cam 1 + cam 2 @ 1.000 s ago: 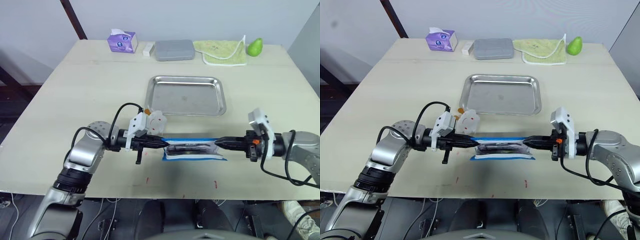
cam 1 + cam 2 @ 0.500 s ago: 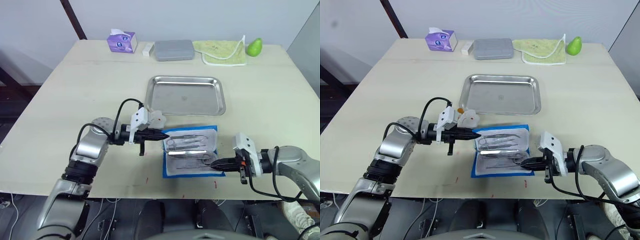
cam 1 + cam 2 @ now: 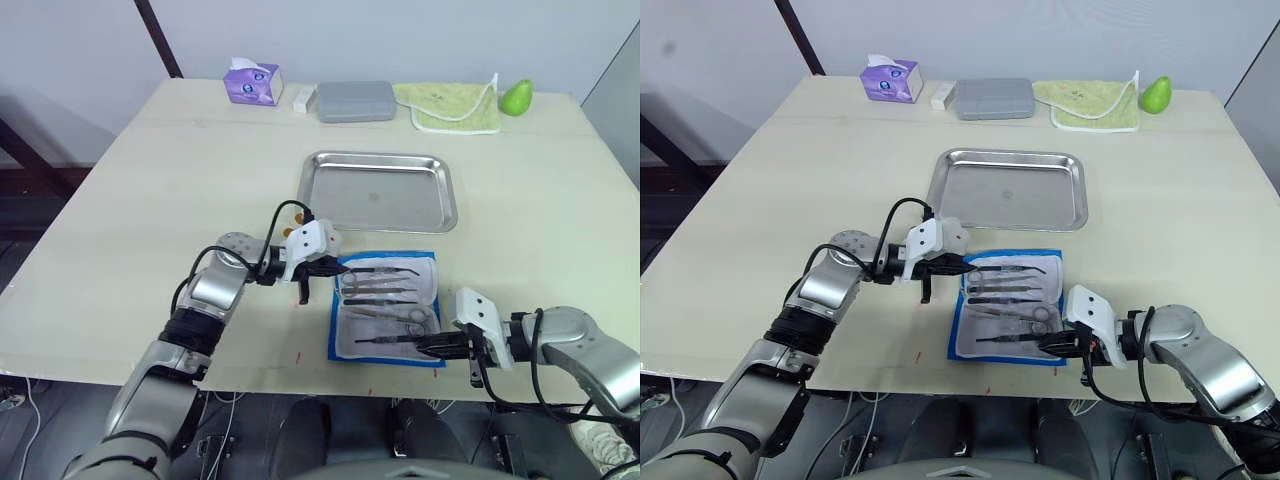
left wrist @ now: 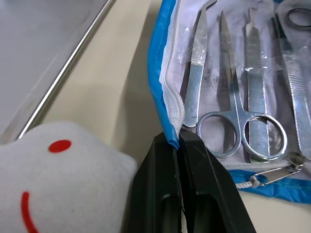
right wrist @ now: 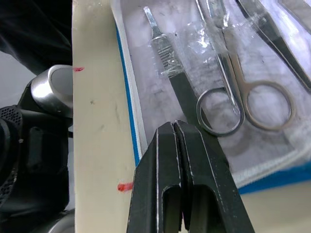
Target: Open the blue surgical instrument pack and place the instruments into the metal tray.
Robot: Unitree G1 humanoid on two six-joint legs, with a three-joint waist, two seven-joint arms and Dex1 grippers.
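Pale wooden table point(image 3: 150, 180), one. Metal tray point(image 3: 378, 190), empty, set beyond the pack near the table's middle. Blue pack point(image 3: 387, 308), lying open flat at the near edge, pale lining up. Instruments point(image 3: 385, 300), scissors and forceps among them, lying side by side in the lining. Left gripper point(image 3: 336, 271), fingers pressed together, pinching the pack's blue far-left edge. Right gripper point(image 3: 424, 347), fingers closed together with nothing seen between them, tips over the pack's near right corner.
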